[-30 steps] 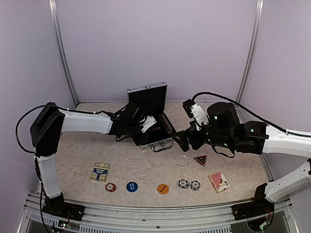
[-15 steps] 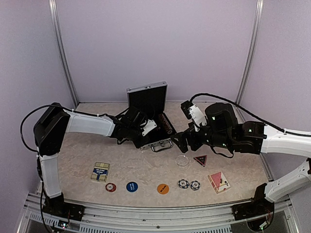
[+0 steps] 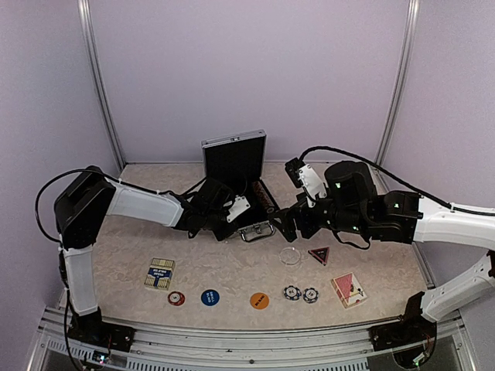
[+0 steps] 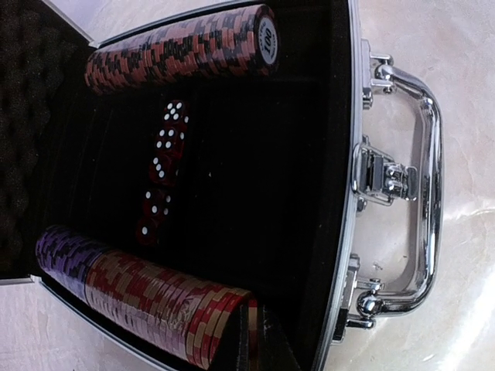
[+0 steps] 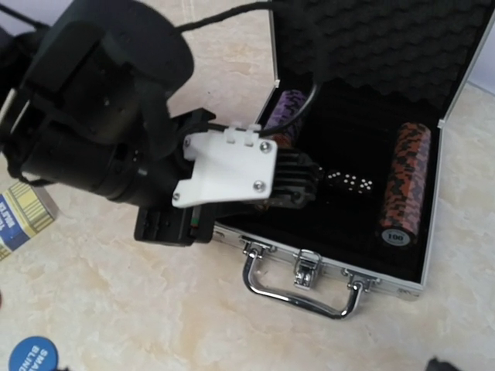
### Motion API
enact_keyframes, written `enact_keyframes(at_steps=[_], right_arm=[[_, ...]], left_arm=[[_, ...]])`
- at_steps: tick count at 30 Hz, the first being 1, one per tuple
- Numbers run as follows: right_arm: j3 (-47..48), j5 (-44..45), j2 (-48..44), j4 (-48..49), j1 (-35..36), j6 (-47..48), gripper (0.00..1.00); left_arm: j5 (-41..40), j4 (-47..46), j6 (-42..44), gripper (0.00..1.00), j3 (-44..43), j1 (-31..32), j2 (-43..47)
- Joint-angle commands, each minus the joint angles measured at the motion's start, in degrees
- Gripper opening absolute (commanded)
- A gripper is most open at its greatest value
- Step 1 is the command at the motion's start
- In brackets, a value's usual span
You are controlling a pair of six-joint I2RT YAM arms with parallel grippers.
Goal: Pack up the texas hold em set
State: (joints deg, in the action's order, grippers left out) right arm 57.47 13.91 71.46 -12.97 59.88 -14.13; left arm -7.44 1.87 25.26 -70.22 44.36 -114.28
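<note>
Case [image 3: 234,158], open; left gripper [image 5: 298,185] pinched shut inside its left end, holding a red chip; right gripper [image 3: 284,225] spread wide, nearest clear disc [image 3: 290,256] before case.

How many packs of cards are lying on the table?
2. A blue-and-yellow pack lies near the front on the left. A reddish pack lies near the front on the right. More could be hidden from view.

- The left gripper [image 5: 292,184] is burying its fingertips inside the briefcase [image 5: 325,267] and covering most of the purple chip row [image 5: 288,104].
- The picture's edge is cropping the blue disc [image 5: 27,359] and the card deck [image 5: 19,220].
- The lettering on the orange disc [image 3: 260,300] is showing too small to read.
</note>
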Motion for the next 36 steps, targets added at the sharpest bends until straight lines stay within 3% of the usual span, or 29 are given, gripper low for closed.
enact_keyframes(at_steps=[1,9,15,19,21,36], right_arm=[[0.9,-0.4,0.4,1.3,0.4,-0.1,1.0],[1.0,-0.3,0.4,1.4,0.4,0.0,1.0],[1.1,-0.6,0.5,1.6,0.4,0.0,1.0],[1.2,-0.7,0.3,1.5,0.4,0.0,1.0],[1.2,-0.7,0.1,1.5,0.4,0.0,1.0],[1.7,-1.5,1.0,2.1,0.3,0.2,1.0]], left_arm=[[-3.4,-7.6,2.1,0.0,3.6,0.5,1.2],[-9.0,-10.8,4.5,0.0,5.8,1.8,-0.2],[-7.6,-10.4,3.6,0.0,6.0,1.4,0.2],[-6.2,-9.6,2.1,0.34,5.3,0.7,0.4],[-6.2,-9.2,1.7,0.39,4.9,0.5,0.6],[-7.4,-8.4,-0.1,0.4,5.2,-0.1,6.7]])
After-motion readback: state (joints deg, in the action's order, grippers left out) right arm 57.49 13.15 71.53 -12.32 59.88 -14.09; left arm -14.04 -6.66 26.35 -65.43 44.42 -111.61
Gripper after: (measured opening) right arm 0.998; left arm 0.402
